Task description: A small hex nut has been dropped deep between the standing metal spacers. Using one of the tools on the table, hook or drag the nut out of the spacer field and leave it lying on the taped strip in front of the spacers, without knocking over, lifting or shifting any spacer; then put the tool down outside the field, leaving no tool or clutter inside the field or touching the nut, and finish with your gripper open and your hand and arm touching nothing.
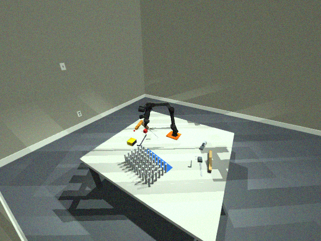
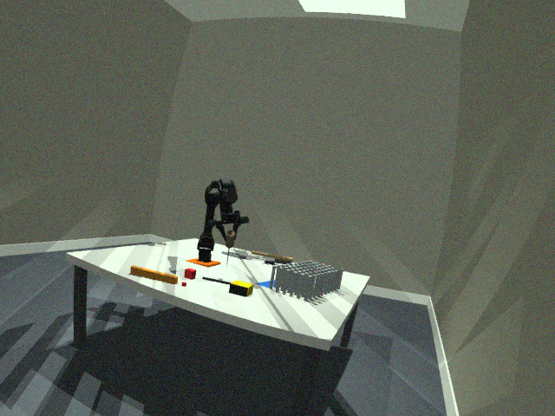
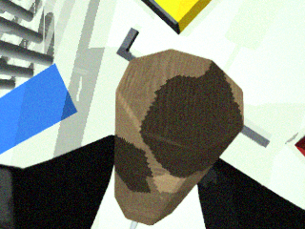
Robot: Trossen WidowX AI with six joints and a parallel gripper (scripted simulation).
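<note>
The black parallel-jaw gripper [image 2: 229, 236], clamped on a brown wooden-handled pick [image 3: 178, 135] whose thin shaft hangs downward, hovers near the arm's base; the grey metal spacers [image 1: 145, 163] stand well apart, beyond the blue taped strip [image 1: 159, 160], the nut hidden among them.

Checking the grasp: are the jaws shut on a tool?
Yes: the gripper is shut on the wooden-handled tool, handle between black jaws.
</note>
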